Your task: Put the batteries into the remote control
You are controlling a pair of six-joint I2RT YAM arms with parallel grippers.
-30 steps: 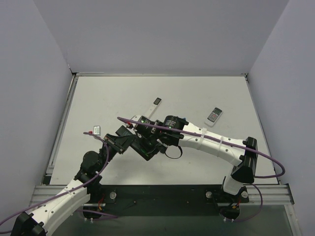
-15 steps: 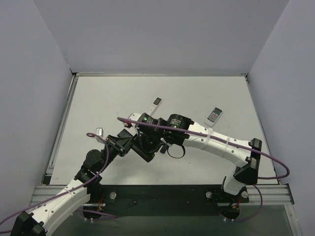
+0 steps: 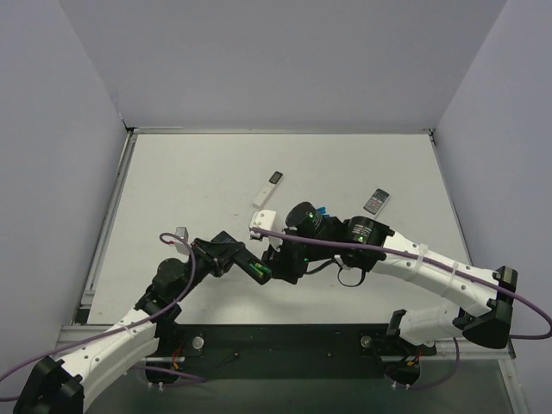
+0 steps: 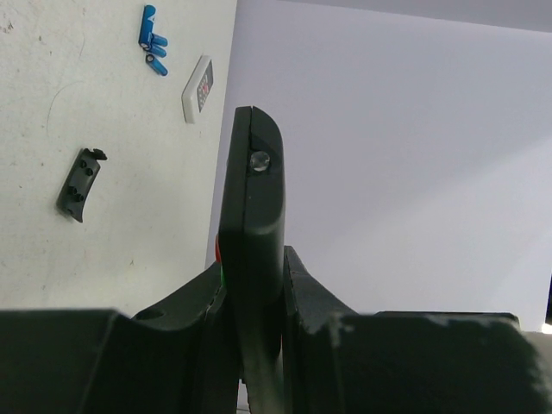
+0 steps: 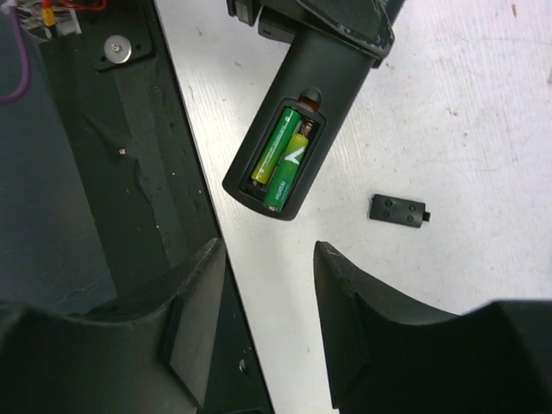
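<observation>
right wrist view: batteries [image 5: 283, 157] lie in the remote [image 5: 321, 65], long axis 1-to-7 o'clock, clamped by left gripper [image 4: 253, 289]. right gripper [image 5: 269, 254], part open and empty, hangs at its 6 o'clock; cover [image 5: 399, 211] at 3.

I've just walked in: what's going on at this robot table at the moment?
The left fingers are clamped on the black remote control, holding it with its open battery compartment facing the right wrist camera. Two green batteries lie in that compartment; whether both are fully seated is hard to tell. The right fingers are spread apart and empty, just off the remote's end. The battery cover lies apart on the table, not yet refitted.
</observation>
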